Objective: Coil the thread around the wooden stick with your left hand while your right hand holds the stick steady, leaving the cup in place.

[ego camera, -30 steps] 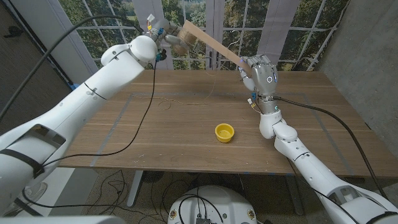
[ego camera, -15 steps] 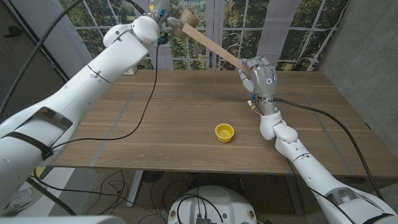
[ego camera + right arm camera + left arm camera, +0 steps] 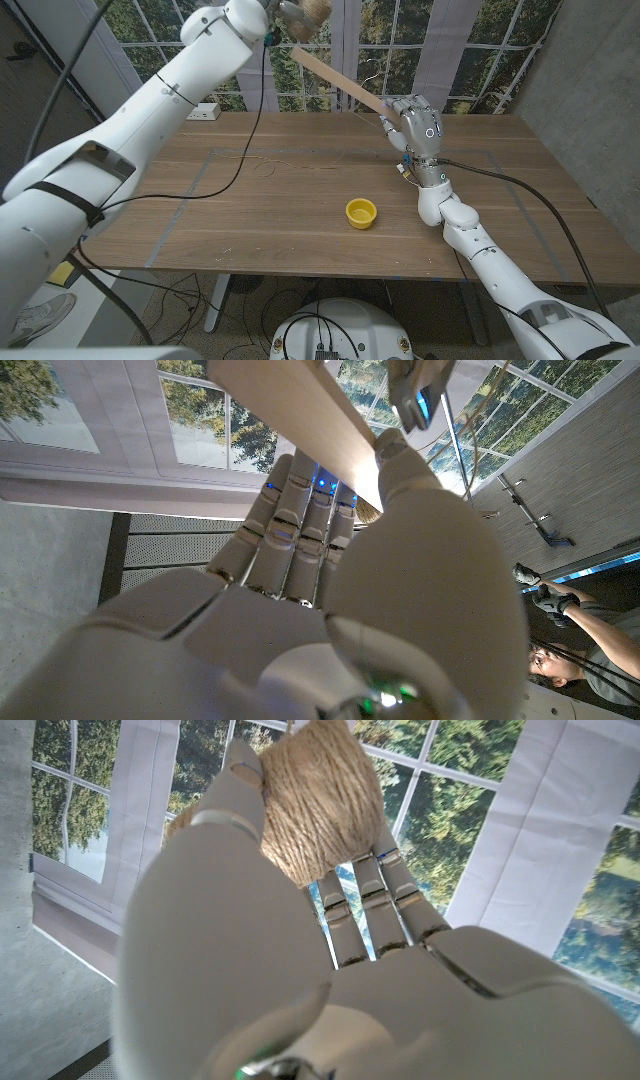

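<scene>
My right hand (image 3: 415, 122) grips the lower end of a flat wooden stick (image 3: 338, 80), which slants up and to the left above the table's far edge. The same stick (image 3: 300, 420) crosses the right wrist view, clamped between thumb and fingers of that hand (image 3: 330, 560). My left hand (image 3: 290, 10), raised high at the picture's top, holds a ball of tan thread (image 3: 308, 10) just above the stick's upper end. The thread ball (image 3: 315, 800) sits in the fingers of the left hand (image 3: 300, 950). A yellow cup (image 3: 361, 212) stands on the table. Thin thread (image 3: 300, 165) trails across the tabletop.
The wooden table (image 3: 250, 230) has taped lines marked on it. A black cable (image 3: 235, 165) hangs from the left arm over the table. A white socket box (image 3: 204, 111) lies at the far left edge. Windows stand behind. A person's arm (image 3: 585, 625) shows at the right wrist view's edge.
My left hand has risen with the thread ball, from beside the stick's upper end to above it at the picture's top. The right hand and stick have barely moved.
</scene>
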Tool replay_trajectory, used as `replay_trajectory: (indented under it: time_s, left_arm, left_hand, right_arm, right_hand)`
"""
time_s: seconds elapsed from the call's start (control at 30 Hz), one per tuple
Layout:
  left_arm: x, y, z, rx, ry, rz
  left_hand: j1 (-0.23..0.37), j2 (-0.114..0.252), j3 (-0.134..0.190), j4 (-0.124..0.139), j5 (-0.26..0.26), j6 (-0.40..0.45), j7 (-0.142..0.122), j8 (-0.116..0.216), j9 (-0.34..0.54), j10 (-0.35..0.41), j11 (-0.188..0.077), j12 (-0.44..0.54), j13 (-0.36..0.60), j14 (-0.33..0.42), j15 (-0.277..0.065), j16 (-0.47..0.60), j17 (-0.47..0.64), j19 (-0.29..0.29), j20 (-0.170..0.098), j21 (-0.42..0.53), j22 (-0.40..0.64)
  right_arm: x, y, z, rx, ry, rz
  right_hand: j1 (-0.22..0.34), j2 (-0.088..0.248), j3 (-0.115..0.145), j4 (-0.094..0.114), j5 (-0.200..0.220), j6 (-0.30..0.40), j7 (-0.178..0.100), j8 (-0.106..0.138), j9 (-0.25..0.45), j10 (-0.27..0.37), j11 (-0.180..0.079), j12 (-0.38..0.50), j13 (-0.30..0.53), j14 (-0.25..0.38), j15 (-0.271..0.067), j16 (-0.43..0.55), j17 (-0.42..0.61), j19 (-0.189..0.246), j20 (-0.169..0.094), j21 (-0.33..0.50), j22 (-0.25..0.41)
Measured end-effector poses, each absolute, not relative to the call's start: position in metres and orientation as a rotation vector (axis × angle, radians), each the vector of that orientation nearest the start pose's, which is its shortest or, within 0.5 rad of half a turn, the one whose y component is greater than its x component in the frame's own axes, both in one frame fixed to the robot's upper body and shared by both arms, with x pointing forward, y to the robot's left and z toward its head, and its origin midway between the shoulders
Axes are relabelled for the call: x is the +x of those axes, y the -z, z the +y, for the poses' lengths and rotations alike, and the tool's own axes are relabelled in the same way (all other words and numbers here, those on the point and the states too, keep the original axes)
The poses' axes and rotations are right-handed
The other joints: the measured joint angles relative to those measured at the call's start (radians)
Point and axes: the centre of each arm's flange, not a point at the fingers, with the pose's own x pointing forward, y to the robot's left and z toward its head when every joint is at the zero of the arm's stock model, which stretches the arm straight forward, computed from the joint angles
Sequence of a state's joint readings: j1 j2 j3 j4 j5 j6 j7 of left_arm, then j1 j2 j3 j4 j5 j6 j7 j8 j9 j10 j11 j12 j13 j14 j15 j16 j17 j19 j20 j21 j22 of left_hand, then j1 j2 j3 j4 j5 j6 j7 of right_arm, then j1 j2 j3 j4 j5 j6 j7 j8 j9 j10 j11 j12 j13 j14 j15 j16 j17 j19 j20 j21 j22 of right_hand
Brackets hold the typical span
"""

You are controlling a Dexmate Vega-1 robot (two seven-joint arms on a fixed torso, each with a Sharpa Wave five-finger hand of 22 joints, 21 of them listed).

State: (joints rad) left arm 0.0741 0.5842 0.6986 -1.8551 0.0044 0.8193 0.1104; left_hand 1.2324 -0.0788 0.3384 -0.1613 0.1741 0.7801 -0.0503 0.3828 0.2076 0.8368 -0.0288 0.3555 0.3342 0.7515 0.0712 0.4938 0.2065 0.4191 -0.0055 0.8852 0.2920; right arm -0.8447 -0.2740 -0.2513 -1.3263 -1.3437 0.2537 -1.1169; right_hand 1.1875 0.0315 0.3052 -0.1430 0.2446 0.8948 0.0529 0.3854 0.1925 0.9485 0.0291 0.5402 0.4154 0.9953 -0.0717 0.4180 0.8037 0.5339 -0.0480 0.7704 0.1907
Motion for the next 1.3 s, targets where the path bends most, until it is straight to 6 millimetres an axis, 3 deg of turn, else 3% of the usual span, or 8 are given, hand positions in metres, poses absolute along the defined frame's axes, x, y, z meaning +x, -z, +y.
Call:
replay_trajectory:
  time_s: [0.47,0.7,0.73,0.93,0.97,1.3]
  left_arm:
    - [0.502,-0.383,0.117,0.885,-0.193,-0.847]
    - [0.497,-0.391,0.103,0.885,-0.179,-0.863]
    - [0.49,-0.396,0.096,0.905,-0.169,-0.913]
    - [0.484,-0.399,0.087,0.903,-0.157,-0.93]
    - [0.477,-0.401,0.077,0.922,-0.129,-0.975]
    - [0.452,-0.399,0.049,0.97,-0.035,-1.062]
  left_hand:
    - [0.0,0.0,0.0,0.0,0.0,0.0,0.0,-0.001,0.0,0.003,-0.003,-0.007,0.0,0.0,0.0,-0.006,0.0,-0.002,0.002,0.017,-0.005]
    - [-0.001,0.0,0.0,0.0,0.0,0.002,-0.002,-0.007,0.0,0.003,-0.003,-0.012,0.0,0.0,0.0,-0.01,0.0,-0.011,0.0,0.025,-0.009]
    - [-0.001,0.001,0.0,0.0,0.0,0.002,-0.002,-0.008,0.0,0.003,-0.003,-0.012,0.0,0.0,0.0,-0.011,0.0,-0.011,0.0,0.028,-0.01]
    - [-0.001,0.001,0.0,0.0,0.0,0.002,-0.002,-0.009,0.0,0.003,-0.003,-0.015,0.0,0.0,0.0,-0.012,0.0,-0.011,0.0,0.029,-0.014]
    - [-0.001,0.001,0.0,0.0,0.0,0.002,-0.002,-0.008,0.0,0.003,-0.004,-0.015,0.0,0.0,0.0,-0.012,0.0,-0.011,0.0,0.032,-0.014]
    - [-0.001,0.001,0.0,0.0,-0.002,0.003,-0.002,-0.004,0.0,0.003,-0.004,-0.019,0.007,0.007,0.0,-0.019,0.0,-0.012,0.002,0.044,-0.019]
  right_arm:
    - [0.577,-0.013,-0.193,-1.202,0.73,-1.528]
    - [0.577,-0.015,-0.196,-1.189,0.747,-1.512]
    - [0.585,-0.013,-0.189,-1.224,0.704,-1.523]
    - [0.585,-0.015,-0.193,-1.213,0.722,-1.507]
    - [0.591,-0.015,-0.187,-1.237,0.694,-1.516]
    - [0.6,-0.018,-0.186,-1.26,0.69,-1.497]
  right_hand:
    - [0.003,-0.003,0.0,0.0,-0.001,0.0,0.0,0.003,0.0,0.0,-0.001,-0.002,0.0,0.0,0.0,-0.004,0.001,0.0,0.0,0.011,0.0]
    - [0.003,-0.003,0.0,0.0,-0.001,0.0,0.0,0.003,0.0,0.0,-0.001,0.001,0.0,0.0,0.0,-0.008,0.005,0.0,0.0,0.015,0.0]
    - [0.003,-0.003,-0.001,0.0,0.002,0.0,0.0,0.003,0.0,0.0,-0.001,0.001,0.0,0.0,0.0,-0.008,0.006,0.0,0.0,0.015,0.0]
    - [0.004,-0.004,-0.001,0.001,0.003,0.0,0.0,0.003,0.0,0.004,0.003,0.001,0.0,0.0,0.0,-0.008,0.006,0.0,0.0,0.017,0.0]
    - [0.004,-0.004,-0.001,0.001,0.003,0.0,0.0,0.003,0.0,0.004,0.003,0.001,0.0,0.0,0.0,-0.008,0.006,0.0,0.0,0.02,0.0]
    - [0.004,-0.004,-0.001,0.001,0.003,0.0,0.0,0.003,0.0,0.004,0.003,0.0,0.0,0.0,0.0,-0.01,0.01,-0.005,-0.006,0.023,0.0]
